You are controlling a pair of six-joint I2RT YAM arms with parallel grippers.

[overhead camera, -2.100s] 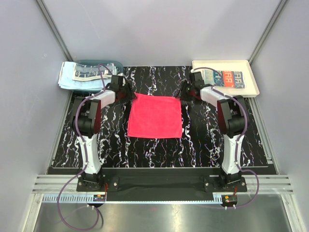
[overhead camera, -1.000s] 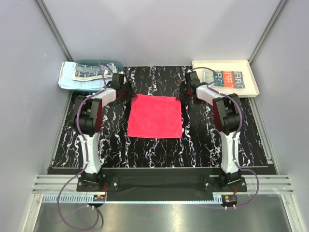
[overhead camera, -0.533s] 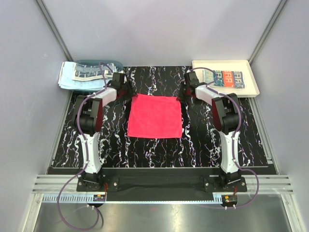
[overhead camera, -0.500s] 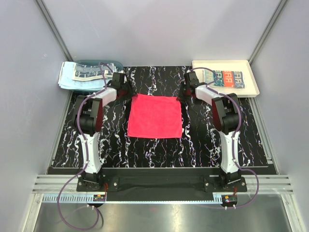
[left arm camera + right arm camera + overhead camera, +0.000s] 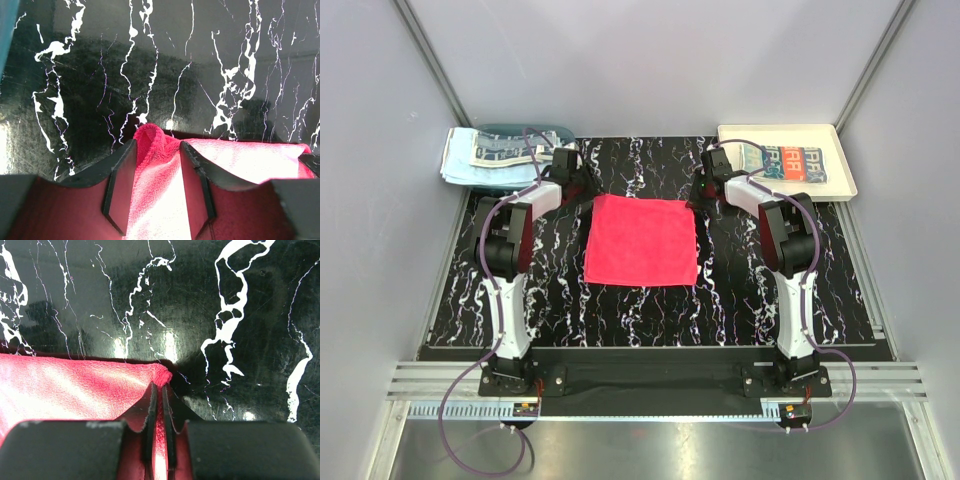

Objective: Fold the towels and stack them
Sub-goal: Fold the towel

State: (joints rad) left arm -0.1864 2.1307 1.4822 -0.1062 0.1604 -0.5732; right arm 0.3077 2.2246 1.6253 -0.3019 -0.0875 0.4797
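Observation:
A bright red-pink towel (image 5: 640,240) lies flat and unfolded on the black marbled table, between the two arms. My left gripper (image 5: 584,194) is at its far left corner. In the left wrist view, the left gripper (image 5: 157,146) is open, its jaws straddling the humped-up corner of the red towel (image 5: 240,160). My right gripper (image 5: 698,192) is at the far right corner. In the right wrist view, the right gripper (image 5: 161,388) is shut on the pinched corner of the red towel (image 5: 75,385). Light blue and patterned towels (image 5: 480,155) are piled at the back left.
A teal basket (image 5: 542,131) sits under the cloth pile at the back left. A cream tray (image 5: 848,178) at the back right holds a folded patterned cloth (image 5: 790,160). Grey walls close in the table on three sides.
The right gripper has come down onto the towel's far right corner. The right jaws have shut on the right corner. The left jaws have narrowed round the left corner, which now humps up.

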